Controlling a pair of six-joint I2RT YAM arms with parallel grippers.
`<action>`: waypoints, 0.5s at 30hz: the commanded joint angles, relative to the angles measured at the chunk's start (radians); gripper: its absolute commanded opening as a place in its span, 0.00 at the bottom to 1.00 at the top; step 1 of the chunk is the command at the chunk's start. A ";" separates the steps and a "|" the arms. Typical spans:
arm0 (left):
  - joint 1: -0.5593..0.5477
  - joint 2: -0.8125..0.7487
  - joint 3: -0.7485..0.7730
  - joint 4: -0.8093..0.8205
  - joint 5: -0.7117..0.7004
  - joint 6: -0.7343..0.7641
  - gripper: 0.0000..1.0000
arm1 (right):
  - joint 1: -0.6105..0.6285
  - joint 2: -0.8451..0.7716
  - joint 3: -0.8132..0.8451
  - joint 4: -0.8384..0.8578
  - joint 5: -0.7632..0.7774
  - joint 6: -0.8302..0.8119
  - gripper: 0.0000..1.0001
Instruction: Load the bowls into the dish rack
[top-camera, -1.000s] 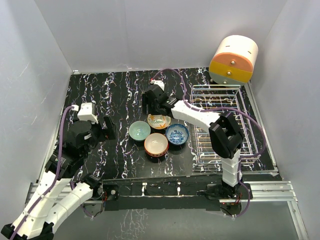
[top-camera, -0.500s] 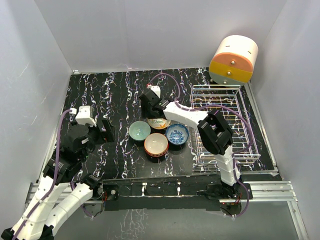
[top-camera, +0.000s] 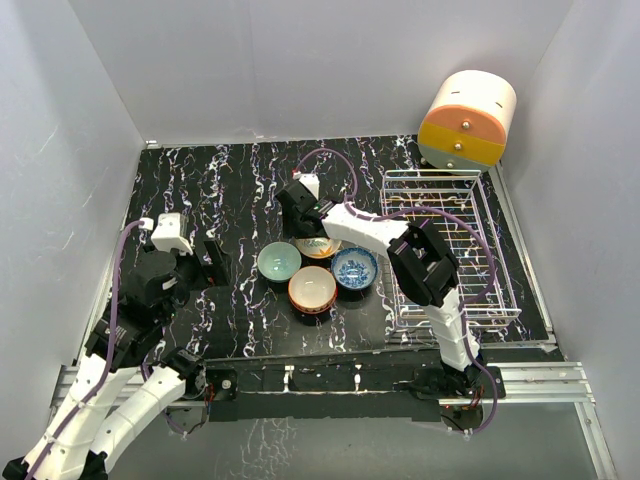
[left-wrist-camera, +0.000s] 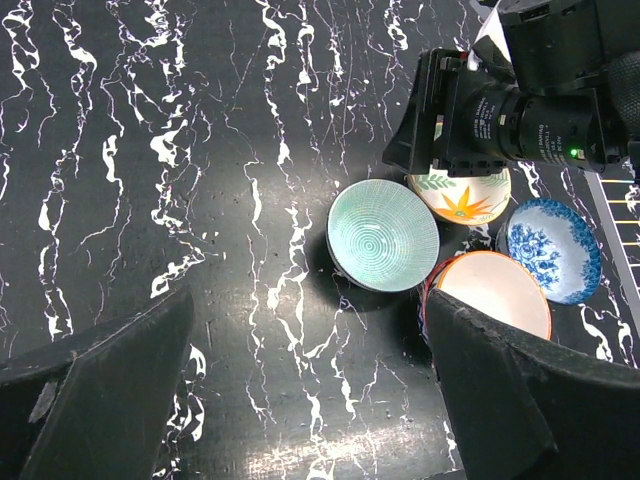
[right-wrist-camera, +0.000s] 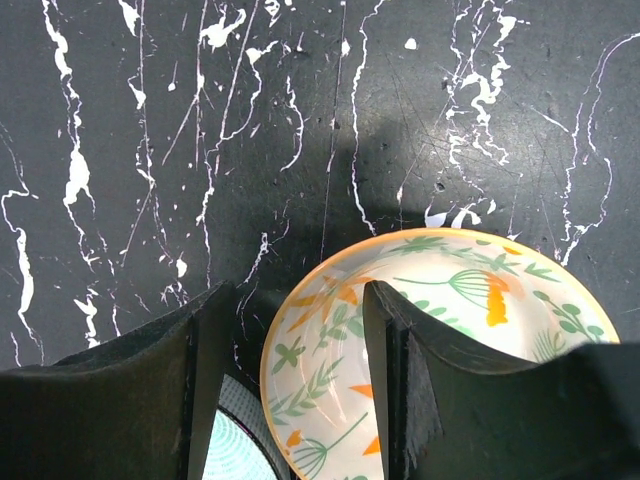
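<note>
Right gripper (right-wrist-camera: 298, 300): spread, straddling the rim of the cream flower bowl (right-wrist-camera: 450, 320), one finger (right-wrist-camera: 400, 400) over the inside, the other outside. Not clamped; contact with the rim impossible to judge. Mint bowl (left-wrist-camera: 383, 235) just beside the outer finger, so risk of a nudge on closing. Left gripper (left-wrist-camera: 308, 310): spread wide, empty, well left of the bowl cluster. Probably the grasp step on a first bowl, with none racked yet. Next: pinch rim, lift, carry right. Dish rack (top-camera: 500, 280) well right of the jaws, past the blue-and-white bowl (top-camera: 354, 268), long axis near-to-far. Right arm far nearer to both.
</note>
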 joint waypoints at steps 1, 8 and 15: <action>-0.003 -0.009 -0.016 0.005 0.015 0.001 0.97 | 0.002 0.017 0.040 0.007 0.037 0.014 0.54; -0.004 -0.024 -0.013 0.000 0.010 -0.004 0.97 | 0.002 0.038 0.039 0.012 0.049 0.015 0.38; -0.003 -0.025 -0.008 -0.006 0.005 -0.005 0.97 | 0.002 0.026 0.034 0.022 0.074 0.003 0.09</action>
